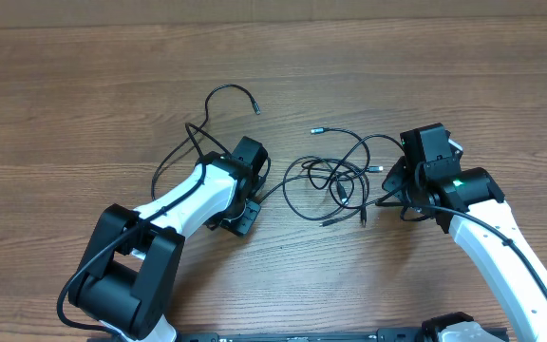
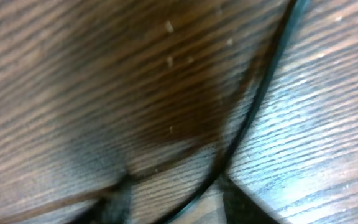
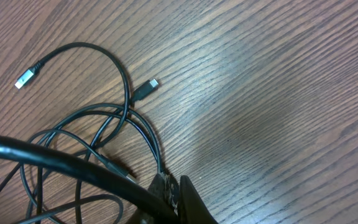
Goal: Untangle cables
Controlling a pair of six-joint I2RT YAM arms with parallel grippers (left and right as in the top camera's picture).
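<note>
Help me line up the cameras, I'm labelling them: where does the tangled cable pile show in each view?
Overhead: cable pile just right of centre.
Left wrist: not in it; only one black cord, right side.
Right wrist: lower left.
Shared landmark: the wood-grain table.

Thin black cables (image 1: 335,180) in tangled overlapping loops at centre, silver-tipped plugs splayed outward, one strand (image 1: 231,87) arcing separately at left

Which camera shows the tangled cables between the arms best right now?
Overhead: the cables lie fully in frame, loops and plug ends included. Right wrist shows only some loops close up, cut off at the edge. Left wrist shows one blurred strand.
</note>
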